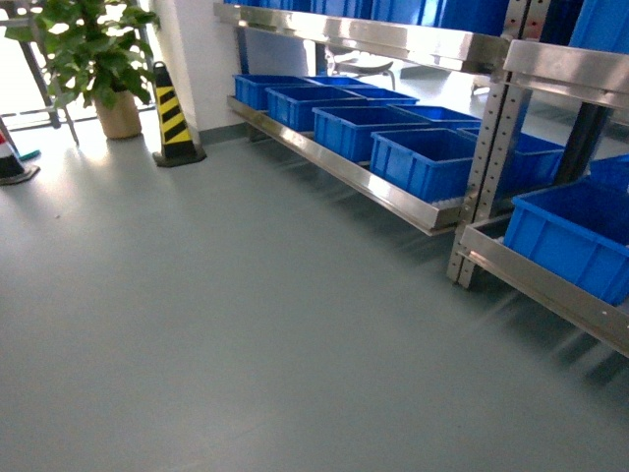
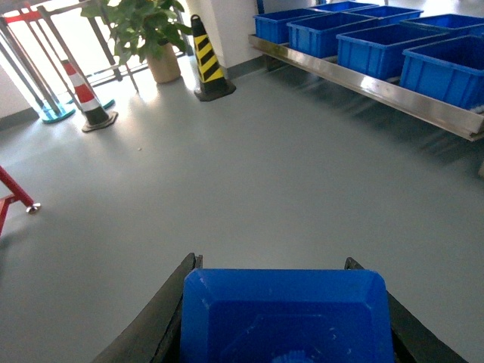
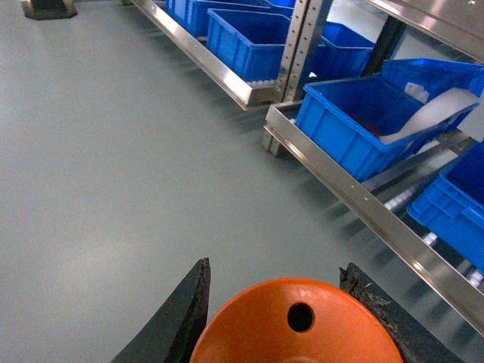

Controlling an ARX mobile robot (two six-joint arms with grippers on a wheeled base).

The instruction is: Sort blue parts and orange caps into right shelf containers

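A smooth grey-green floor [image 1: 216, 324] fills most of every view, matte with soft pale patches where daylight falls on it. At the far left the light is strong — it washes out the area behind a leafy potted plant [image 1: 93, 49] standing in a tan pot beside a white wall [image 1: 197, 59]. A black-and-yellow striped cone [image 1: 174, 118] stands at the foot of that wall, just beside the plant. The left wrist view adds a red-and-white striped cone [image 2: 85, 94] on a grey base, slanted metal railing bars [image 2: 30, 60] near it, and a red frame leg [image 2: 15, 198] with a small foot at the left edge — all resting on the same floor.
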